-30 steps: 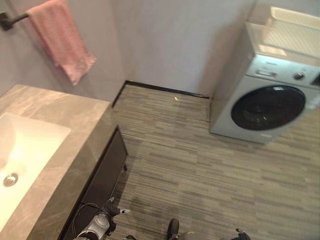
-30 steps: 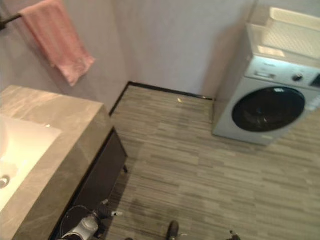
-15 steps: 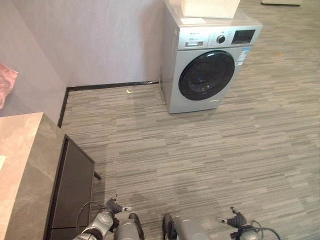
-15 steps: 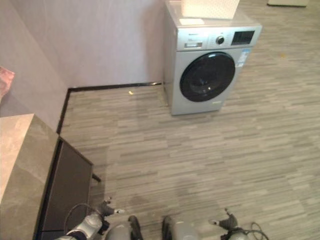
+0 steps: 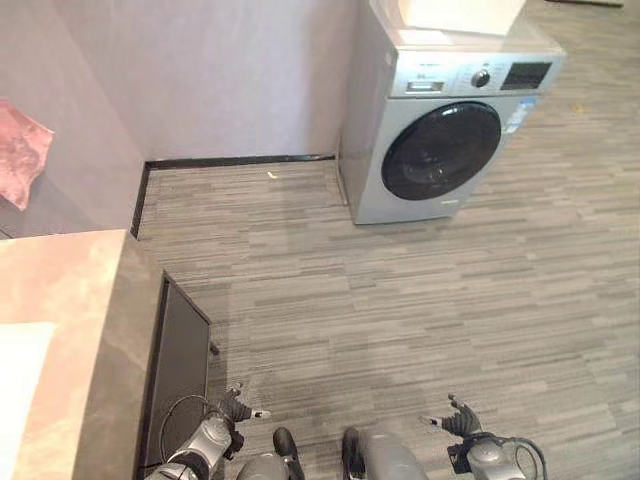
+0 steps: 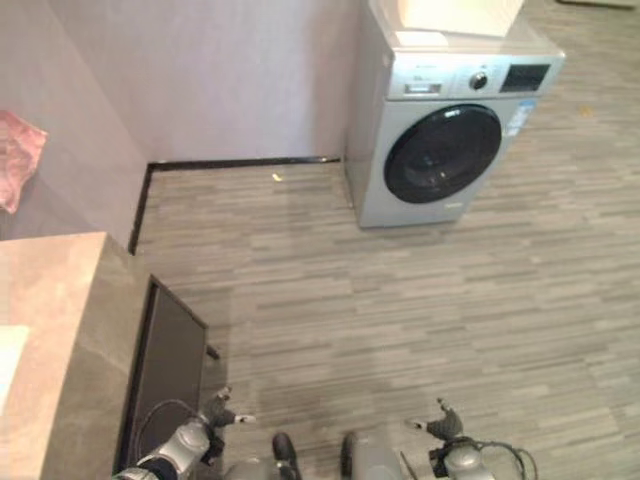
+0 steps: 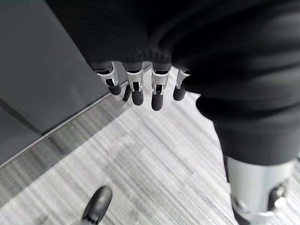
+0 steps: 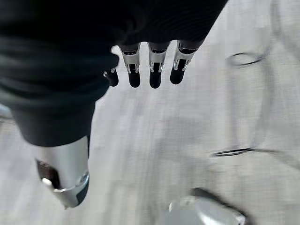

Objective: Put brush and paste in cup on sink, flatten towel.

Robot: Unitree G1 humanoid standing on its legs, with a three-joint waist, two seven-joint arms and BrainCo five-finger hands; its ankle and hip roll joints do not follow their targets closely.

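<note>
A corner of the pink towel (image 5: 20,165) hangs on the wall at the far left, above the grey marble counter (image 5: 75,320). A strip of the white sink basin (image 5: 15,385) shows at the counter's left edge. My left hand (image 5: 232,410) hangs low beside the counter's dark cabinet front (image 5: 180,370), its fingers (image 7: 136,91) straight and holding nothing. On the other side, my right hand (image 5: 458,420) hangs low over the floor with relaxed, empty fingers (image 8: 152,75).
A silver washing machine (image 5: 445,130) with a dark round door stands against the back wall at the right, a white basket (image 5: 460,12) on top. Striped grey floor (image 5: 380,290) spreads between it and the counter.
The camera has swung right, away from the sink and towel toward the washing machine, then a little back left. Both hands still hang low and empty.
</note>
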